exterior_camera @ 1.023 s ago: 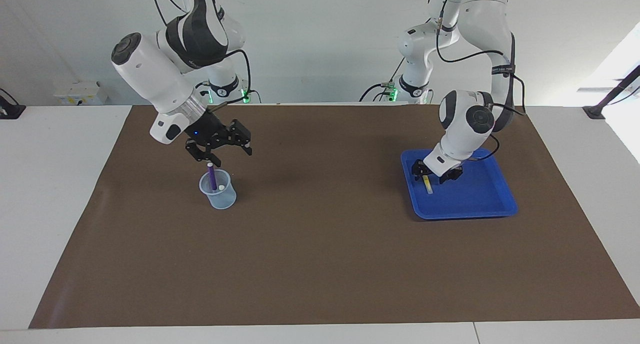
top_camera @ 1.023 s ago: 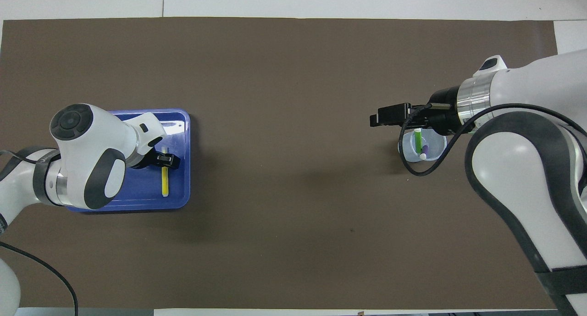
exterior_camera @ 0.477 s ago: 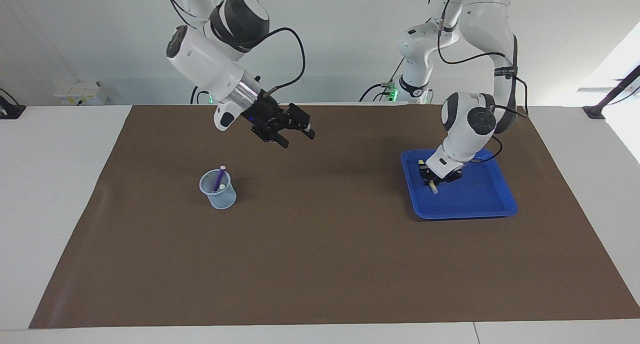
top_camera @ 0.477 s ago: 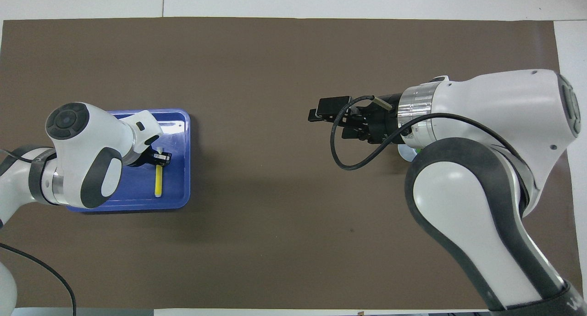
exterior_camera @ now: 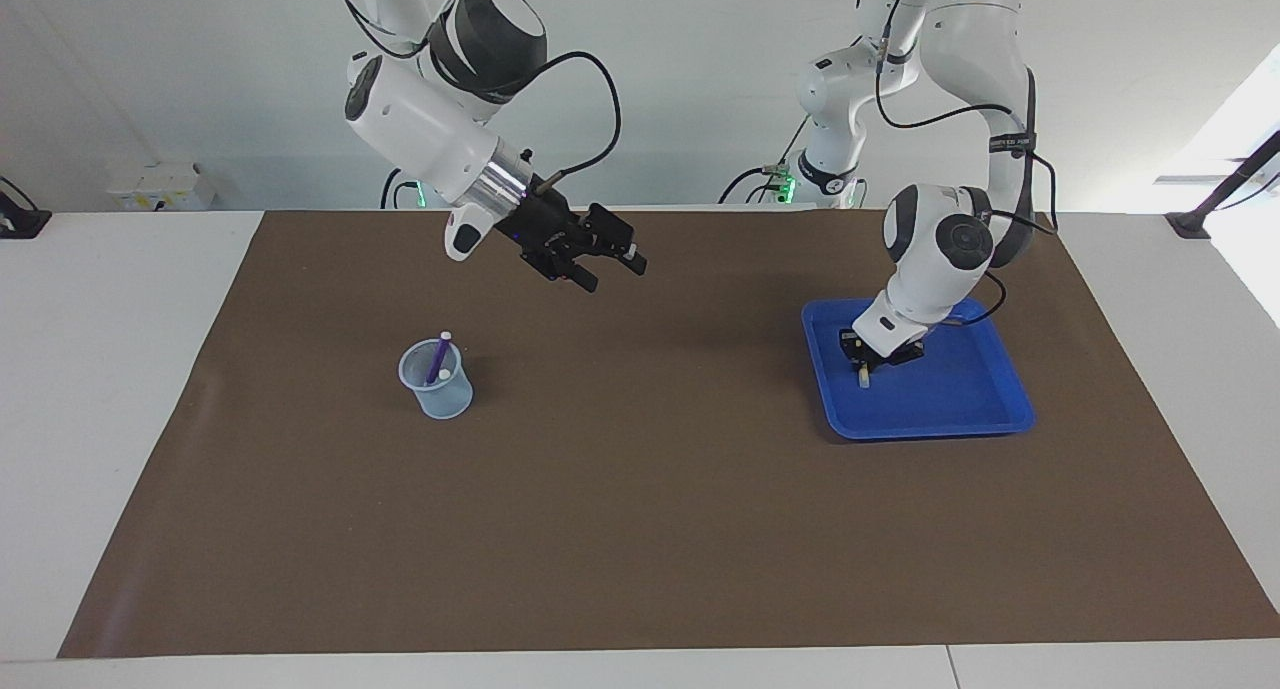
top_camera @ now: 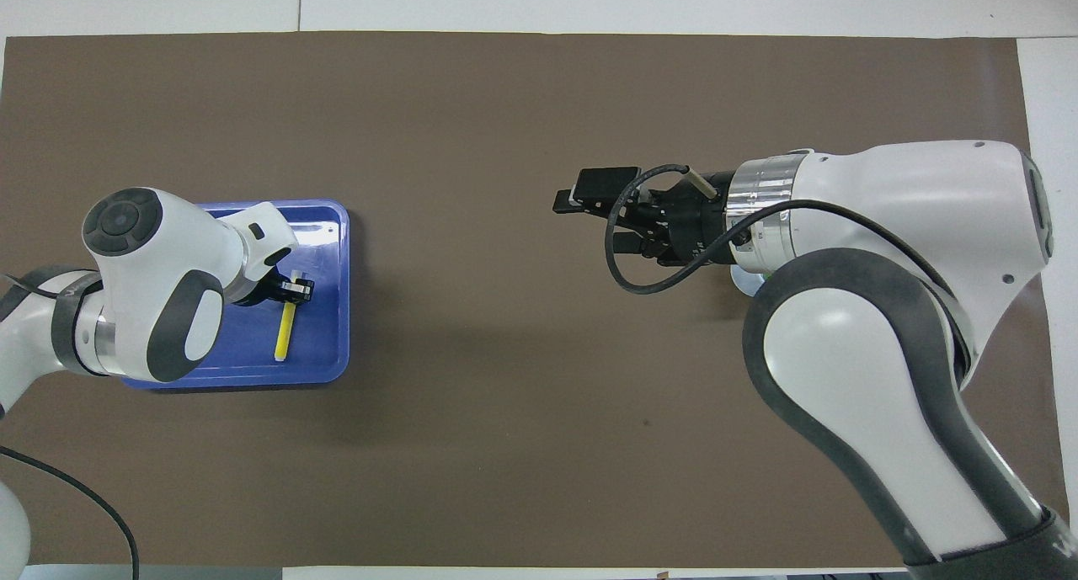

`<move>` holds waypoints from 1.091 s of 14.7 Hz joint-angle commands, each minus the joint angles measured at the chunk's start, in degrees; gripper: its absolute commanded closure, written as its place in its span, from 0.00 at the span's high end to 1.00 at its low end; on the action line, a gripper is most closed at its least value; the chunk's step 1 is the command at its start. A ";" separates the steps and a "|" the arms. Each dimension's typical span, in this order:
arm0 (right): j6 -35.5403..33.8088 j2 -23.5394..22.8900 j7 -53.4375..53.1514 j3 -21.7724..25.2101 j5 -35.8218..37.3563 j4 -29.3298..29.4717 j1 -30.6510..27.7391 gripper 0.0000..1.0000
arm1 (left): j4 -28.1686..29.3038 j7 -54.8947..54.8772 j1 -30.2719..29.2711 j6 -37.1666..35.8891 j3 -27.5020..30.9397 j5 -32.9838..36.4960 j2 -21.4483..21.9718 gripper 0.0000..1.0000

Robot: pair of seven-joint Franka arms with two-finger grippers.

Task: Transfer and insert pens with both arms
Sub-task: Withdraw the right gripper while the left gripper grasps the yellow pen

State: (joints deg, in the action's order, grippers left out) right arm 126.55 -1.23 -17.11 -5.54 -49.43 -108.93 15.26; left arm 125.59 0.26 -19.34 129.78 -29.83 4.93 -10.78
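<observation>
The yellow pen (top_camera: 284,334) is in the blue tray (top_camera: 330,218), and my left gripper (top_camera: 296,290) is shut on the end of it nearer the tray's middle. In the facing view only the pen's pale tip (exterior_camera: 863,378) shows under the left gripper (exterior_camera: 862,357), low inside the tray (exterior_camera: 960,414). The purple pen (exterior_camera: 437,359) leans upright in a clear cup (exterior_camera: 437,381), with a second pale cap beside it. My right gripper (exterior_camera: 598,260) hangs open and empty, high over the mat between cup and tray. It also shows from overhead (top_camera: 591,214), where its arm hides most of the cup.
A brown mat (exterior_camera: 640,529) covers the table between its white margins. The cup stands toward the right arm's end, the tray toward the left arm's end. The white bases of my two arms, with green lights (exterior_camera: 815,169), stand at the robots' edge.
My left gripper has closed on the yellow pen and swung it slightly. My right gripper has risen from over the cup and moved toward the mat's middle, still open.
</observation>
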 commanded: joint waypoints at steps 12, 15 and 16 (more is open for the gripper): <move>5.96 1.14 0.32 -0.61 -1.89 -2.77 0.73 1.00 | -26.70 29.38 1.75 -31.16 -1.90 -13.70 -1.18 0.00; 12.91 1.49 0.15 -0.61 -4.18 -4.87 4.33 1.00 | -27.59 49.60 1.94 -29.85 -5.32 -20.47 -0.56 0.00; 13.97 1.58 0.06 -0.70 -4.70 -5.23 4.51 1.00 | -27.76 54.62 2.02 -29.24 -5.94 -22.49 -0.56 0.00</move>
State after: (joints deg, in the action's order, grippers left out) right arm 137.47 -1.22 -17.11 -6.06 -52.11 -111.57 19.24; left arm 99.05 44.96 -17.57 100.68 -34.63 -14.11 -11.08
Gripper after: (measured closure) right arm 0.000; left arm 0.824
